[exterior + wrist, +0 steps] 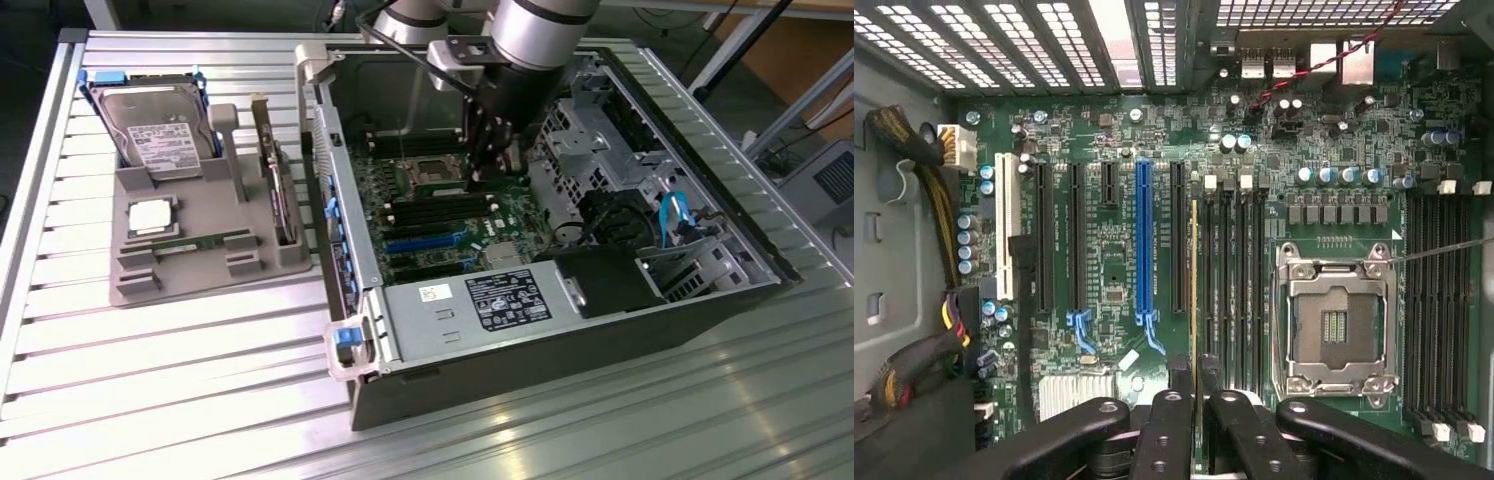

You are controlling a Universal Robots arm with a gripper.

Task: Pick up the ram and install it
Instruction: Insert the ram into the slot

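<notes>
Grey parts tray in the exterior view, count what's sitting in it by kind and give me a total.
Silver hard drive in a blue carrier: 1
Square silver processor chip: 1
Long green ram strip: 1
Expansion card with a metal bracket: 1
Total: 4

silver-grey arm (541,30), blk jaws, blk cable (400,52)

1 hard drive (158,125); 1 silver processor (150,215); 1 expansion card (278,190); 1 open computer case (534,372); 1 gripper (483,172).
</notes>
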